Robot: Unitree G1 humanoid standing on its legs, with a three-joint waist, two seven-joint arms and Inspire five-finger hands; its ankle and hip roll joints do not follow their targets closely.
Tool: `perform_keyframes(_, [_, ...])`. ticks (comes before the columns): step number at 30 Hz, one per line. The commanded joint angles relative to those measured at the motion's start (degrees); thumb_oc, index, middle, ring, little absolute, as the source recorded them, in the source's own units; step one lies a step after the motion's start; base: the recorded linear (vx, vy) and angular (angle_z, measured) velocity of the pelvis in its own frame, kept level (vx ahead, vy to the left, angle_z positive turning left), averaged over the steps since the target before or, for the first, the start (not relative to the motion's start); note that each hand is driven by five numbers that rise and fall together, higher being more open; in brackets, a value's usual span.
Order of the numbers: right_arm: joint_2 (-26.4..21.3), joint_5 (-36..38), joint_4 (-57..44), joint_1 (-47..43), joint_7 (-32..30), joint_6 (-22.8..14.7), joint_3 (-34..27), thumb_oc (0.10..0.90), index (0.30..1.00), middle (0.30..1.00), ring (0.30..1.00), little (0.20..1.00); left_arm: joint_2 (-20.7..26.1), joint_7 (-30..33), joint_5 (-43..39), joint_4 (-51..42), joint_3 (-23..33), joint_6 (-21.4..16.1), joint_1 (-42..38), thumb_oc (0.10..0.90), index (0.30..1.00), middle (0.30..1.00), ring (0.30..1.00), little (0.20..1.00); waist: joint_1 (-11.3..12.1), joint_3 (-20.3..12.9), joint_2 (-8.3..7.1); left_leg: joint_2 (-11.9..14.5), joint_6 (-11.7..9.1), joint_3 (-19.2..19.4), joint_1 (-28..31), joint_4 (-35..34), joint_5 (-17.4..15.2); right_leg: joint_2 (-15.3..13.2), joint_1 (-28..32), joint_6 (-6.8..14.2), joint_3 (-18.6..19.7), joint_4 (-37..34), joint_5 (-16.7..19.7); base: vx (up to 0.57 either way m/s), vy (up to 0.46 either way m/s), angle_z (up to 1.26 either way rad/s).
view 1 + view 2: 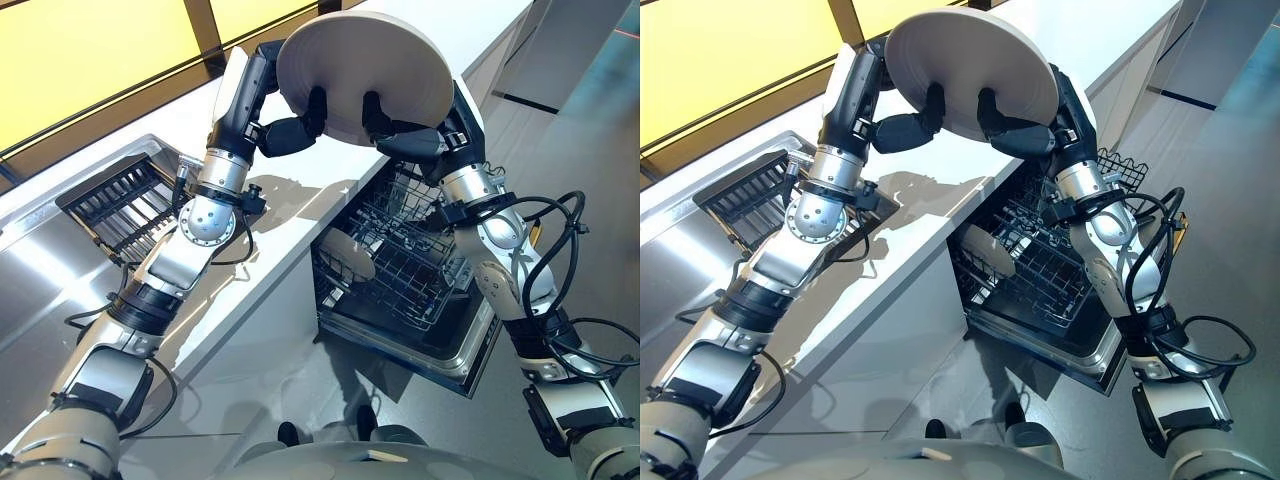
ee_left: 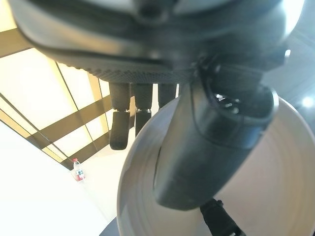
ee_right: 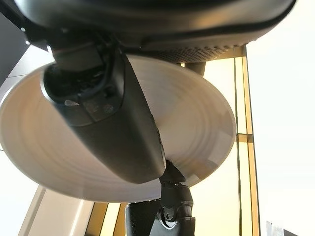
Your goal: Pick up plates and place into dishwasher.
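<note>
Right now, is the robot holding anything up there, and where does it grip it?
Yes: a large pale plate, held at its near rim by both hands, left hand and right hand, thumbs on its face, above the open dishwasher.

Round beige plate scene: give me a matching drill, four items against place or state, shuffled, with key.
Items:
1. round beige plate
2. left hand
3. open dishwasher's dark wire rack
4. black slatted drying rack

Places or states:
A. beside the steel sink, on the robot's left
B. below the white counter, one plate in it
C. held up by both hands
D. thumb pressed on the plate's face

Pairs: 1-C, 2-D, 3-B, 4-A
</note>
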Motion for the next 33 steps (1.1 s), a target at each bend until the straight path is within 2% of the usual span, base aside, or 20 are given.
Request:
perform_keyframes(1, [3.3, 2.4, -2.2, -6.5, 1.7, -5.6, -1.5, 0.100, 0.300, 0.300, 0.300, 0.200, 0.3, 2.5, 1.3, 4.3, -0.1, -4.0, -10.1, 0.100, 0.300, 0.300, 0.300, 0.200, 0.2, -7.9, -1.20, -3.4, 3.2, -1.9, -0.7, 0.1, -4.7, 2.0, 0.0, 1.0, -1.0, 0.2, -0.8, 0.00, 0.000, 0.00])
perform_keyframes(5, [3.3, 2.3, -2.0, -6.0, 1.9, -6.0, -1.9, 0.100, 0.300, 0.300, 0.300, 0.200, 0.6, 2.5, 2.3, 5.0, 0.0, -4.2, -9.5, 0.116, 0.314, 0.314, 0.314, 0.216, 0.2, -8.0, -1.16, -3.4, 3.2, -2.0, -0.8, 0.1, -4.6, 2.0, 0.0, 1.0, -1.1, 0.2, -0.8, 0.00, 0.000, 0.00])
perform_keyframes(6, [3.2, 2.3, -2.0, -5.7, 2.0, -6.1, -2.0, 0.100, 0.300, 0.300, 0.300, 0.200, 0.7, 2.2, 2.7, 5.0, 0.2, -4.2, -9.3, 0.396, 0.554, 0.554, 0.554, 0.496, 0.3, -8.0, -1.17, -3.4, 3.2, -2.0, -0.8, 0.1, -4.6, 2.0, 0.0, 1.0, -1.1, 0.2, -0.8, 0.00, 0.000, 0.00])
perform_keyframes(7, [3.1, 2.2, -1.9, -5.6, 1.9, -6.1, -2.1, 0.100, 0.300, 0.300, 0.300, 0.200, 1.1, 1.5, 3.0, 5.2, 0.3, -4.1, -9.1, 0.800, 0.900, 0.900, 0.900, 0.900, 0.3, -8.0, -1.17, -3.4, 3.2, -2.0, -0.8, 0.1, -4.6, 2.0, 0.0, 1.0, -1.1, 0.2, -0.9, 0.00, 0.000, 0.00])
perform_keyframes(11, [2.4, 2.1, -1.8, -4.8, 1.9, -6.4, -2.7, 0.100, 0.300, 0.300, 0.300, 0.200, 2.7, 0.6, 4.0, 5.0, 0.5, -4.3, -8.2, 0.800, 0.900, 0.900, 0.900, 0.900, 0.5, -7.9, -1.12, -3.4, 3.2, -2.0, -0.9, 0.1, -4.5, 2.0, -0.1, 1.0, -1.2, 0.2, -0.8, 0.00, 0.000, 0.00])
perform_keyframes(17, [0.0, 2.4, -1.2, -2.9, 1.9, -7.2, -4.6, 0.100, 0.300, 0.300, 0.300, 0.200, 8.0, -1.2, 1.4, 4.9, 3.9, -8.1, -5.8, 0.800, 0.900, 0.900, 0.900, 0.900, 1.2, -8.0, -0.94, -3.3, 3.0, -2.1, -0.9, 0.1, -4.4, 1.8, 0.0, 1.1, -1.7, 0.2, -0.8, 0.00, 0.000, 0.00])
perform_keyframes(20, [0.0, 2.4, -1.2, -2.9, 1.9, -7.2, -4.6, 0.100, 0.300, 0.300, 0.300, 0.200, 8.0, -1.2, 1.4, 4.9, 3.9, -8.1, -5.8, 0.800, 0.900, 0.900, 0.900, 0.900, 1.2, -8.0, -0.94, -3.3, 3.0, -2.1, -0.9, 0.1, -4.4, 1.8, 0.0, 1.1, -1.7, 0.2, -0.8, 0.00, -0.004, 0.01])
perform_keyframes(21, [-1.4, 2.4, -1.0, -1.2, 2.1, -7.7, -5.9, 0.100, 0.300, 0.300, 0.300, 0.200, 11.0, -3.9, -2.1, 4.6, 6.7, -8.4, -3.6, 0.800, 0.900, 0.900, 0.900, 0.900, 1.5, -8.0, -0.73, -3.3, 2.9, -2.2, -1.0, 0.1, -4.2, 1.6, -0.1, 1.1, -2.1, 0.2, -0.7, 0.03, -0.030, 0.05])
perform_keyframes(22, [-3.2, 2.1, -1.2, 2.6, 2.5, -8.2, -8.7, 0.100, 0.300, 0.300, 0.300, 0.200, 14.1, -9.8, -9.7, 3.3, 12.6, -8.3, 2.9, 0.800, 0.900, 0.900, 0.900, 0.900, 2.2, -8.0, -0.37, -3.3, 2.9, -2.7, -1.1, 0.1, -4.0, 1.4, 0.0, 1.2, -2.7, 0.2, -0.8, 0.03, -0.034, 0.05])
perform_keyframes(24, [-4.0, 1.3, -0.8, 4.3, 2.7, -8.5, -10.3, 0.100, 0.300, 0.300, 0.300, 0.200, 15.1, -12.1, -12.8, 3.0, 15.7, -8.9, 6.2, 0.800, 0.900, 0.900, 0.900, 0.900, 2.7, -7.9, -0.22, -3.3, 2.8, -2.9, -1.2, 0.1, -3.9, 1.3, 0.0, 1.2, -2.9, 0.2, -0.8, 0.03, -0.018, 0.08])
perform_keyframes(26, [-5.1, -1.1, 0.2, 6.0, 2.1, -8.7, -12.0, 0.100, 0.300, 0.300, 0.300, 0.200, 16.7, -12.7, -12.1, 3.3, 20.2, -9.4, 10.6, 0.800, 0.900, 0.900, 0.900, 0.900, 3.2, -7.8, 0.01, -3.4, 2.8, -3.4, -1.2, 0.1, -3.8, 1.2, 0.1, 1.2, -3.3, 0.2, -0.8, 0.03, -0.009, 0.12])
perform_keyframes(31, [-8.5, -4.7, 1.3, 8.4, 0.3, -9.3, -14.6, 0.100, 0.300, 0.300, 0.300, 0.200, 20.2, -12.3, -11.5, 4.8, 26.3, -10.8, 16.6, 0.800, 0.900, 0.900, 0.900, 0.900, 3.7, -7.8, 0.18, -3.4, 2.6, -3.8, -1.4, 0.1, -3.6, 1.1, 0.1, 1.2, -3.7, 0.2, -1.0, 0.02, -0.003, 0.03])
perform_keyframes(33, [-8.5, -4.7, 1.3, 8.4, 0.3, -9.3, -14.6, 0.100, 0.300, 0.300, 0.300, 0.200, 20.2, -12.3, -11.5, 4.8, 26.3, -10.8, 16.6, 0.800, 0.900, 0.900, 0.900, 0.900, 3.7, -7.8, 0.18, -3.4, 2.6, -3.8, -1.4, 0.1, -3.6, 1.1, 0.1, 1.2, -3.7, 0.2, -1.0, 0.00, -0.001, 0.02])
